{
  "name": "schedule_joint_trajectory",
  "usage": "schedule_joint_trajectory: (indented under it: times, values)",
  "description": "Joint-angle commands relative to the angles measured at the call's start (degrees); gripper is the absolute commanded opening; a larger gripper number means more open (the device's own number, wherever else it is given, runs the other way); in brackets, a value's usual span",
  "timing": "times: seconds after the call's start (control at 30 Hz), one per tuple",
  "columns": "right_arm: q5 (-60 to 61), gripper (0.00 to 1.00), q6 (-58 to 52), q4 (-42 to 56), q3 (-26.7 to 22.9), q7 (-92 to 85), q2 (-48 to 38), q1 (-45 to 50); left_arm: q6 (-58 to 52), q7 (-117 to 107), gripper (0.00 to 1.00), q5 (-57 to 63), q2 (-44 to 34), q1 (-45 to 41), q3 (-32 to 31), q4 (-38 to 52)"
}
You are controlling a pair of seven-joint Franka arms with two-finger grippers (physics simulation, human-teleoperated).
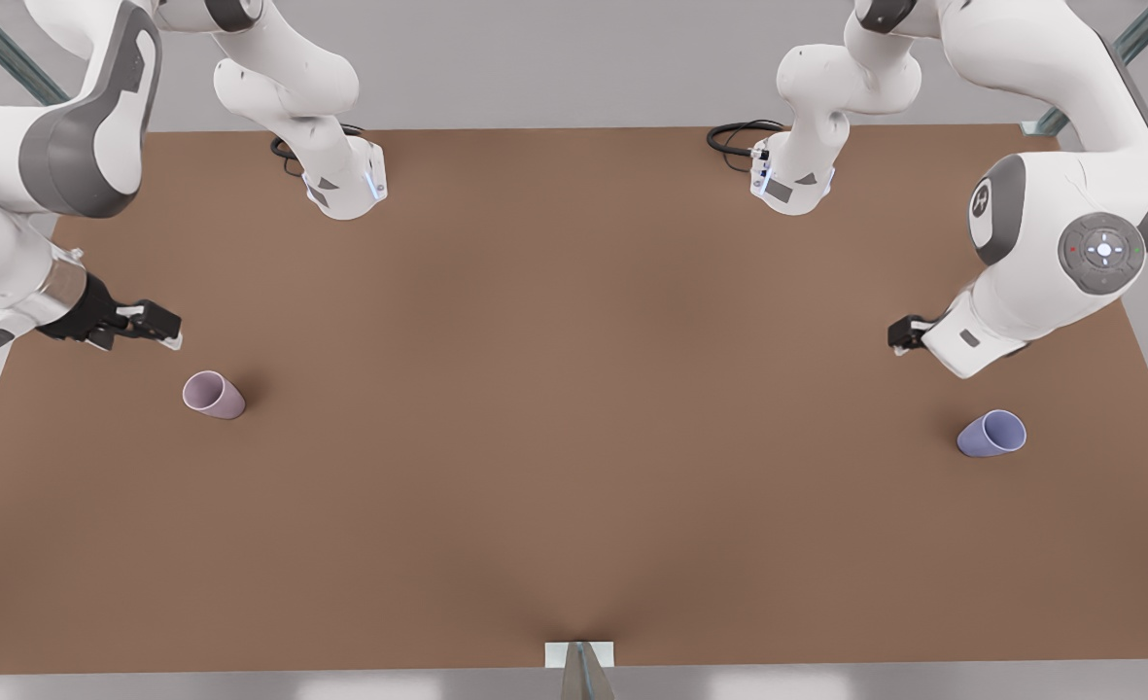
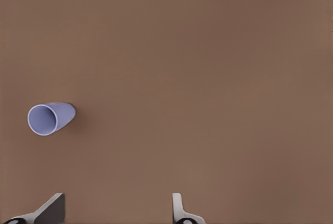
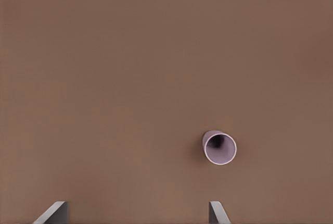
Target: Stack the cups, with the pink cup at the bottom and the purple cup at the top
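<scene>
On the brown table (image 1: 574,408) I see both cups upright and well apart: pink cup (image 1: 213,395) toward the front view's left, purple cup (image 1: 991,434) toward its right. Right gripper (image 1: 151,325) hovers near the pink cup, apart from it; its wrist view shows fingers (image 3: 218,214) spread wide, cut off at the edge. Left gripper (image 1: 906,335) hangs near the purple cup, mostly hidden behind its arm; fingers (image 2: 178,208) look wide apart, tips cropped.
</scene>
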Motion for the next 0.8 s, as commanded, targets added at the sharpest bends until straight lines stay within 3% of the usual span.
schedule_joint_trajectory:
  times: [0.0, 0.1, 0.27, 0.33, 0.53, 0.77]
  values:
    - [0.0, 1.0, 1.3, 0.1, 0.2, -2.0, 0.2, 0.1, 3.8, 1.8, 1.0, 0.1, -0.1, 0.0, 0.0, 0.0]
    - [-0.1, 1.0, 0.9, -0.5, 0.4, -2.2, 1.8, 0.0, 3.8, 1.8, 1.0, 0.0, -0.1, 0.0, 0.1, -0.1]
    - [0.0, 1.0, 16.1, -18.1, -1.7, -8.7, -0.4, -2.3, 3.8, 1.7, 1.0, -0.1, -0.2, 0.0, 0.3, -0.2]
    - [0.0, 1.0, 17.7, -20.1, -4.1, -9.8, 0.6, -2.9, 3.8, 1.7, 1.0, -0.6, -0.2, 0.0, 0.4, -0.2]
    - [7.5, 1.0, 27.2, -23.3, -4.6, -23.7, 6.5, -10.9, 3.9, 1.7, 1.0, -0.6, -0.1, -0.1, 0.4, -0.3]
    - [9.7, 1.0, 36.7, -28.9, -7.5, -33.3, 11.1, -12.5, 4.1, 1.7, 1.0, -0.9, 0.5, 0.0, 0.5, -0.5]
